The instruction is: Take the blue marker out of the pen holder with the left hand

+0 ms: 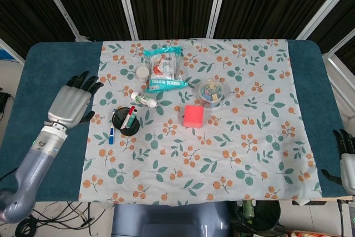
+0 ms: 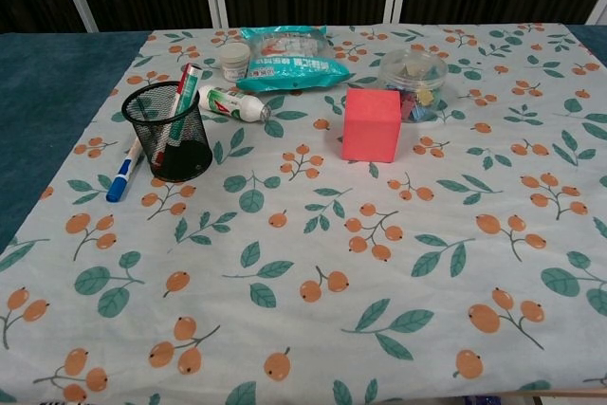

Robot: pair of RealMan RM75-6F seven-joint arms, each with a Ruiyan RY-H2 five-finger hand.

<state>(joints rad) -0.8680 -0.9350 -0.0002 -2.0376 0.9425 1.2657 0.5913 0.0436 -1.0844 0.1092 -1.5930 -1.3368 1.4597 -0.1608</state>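
- Head view only: left robot hand (image 1: 71, 102) raised over tabletop's (image 1: 50, 76) left side, fingers spread, holding nothing; chest view misses it.
- Blue marker (image 1: 111, 135) (image 2: 123, 173) lies flat on cloth, just left of pen holder (image 1: 126, 121) (image 2: 171, 132), outside it.
- Right robot hand (image 1: 346, 162) barely visible at head view's right edge; can't tell its state.

– Where is the left hand (image 1: 71, 102)?
– In the head view it sits at the left side, palm down, fingers spread apart and holding nothing; its arm runs back toward the lower-left corner.
– And the right hand (image 1: 345, 156)?
– Only partly visible at the right edge; its pose is unclear.
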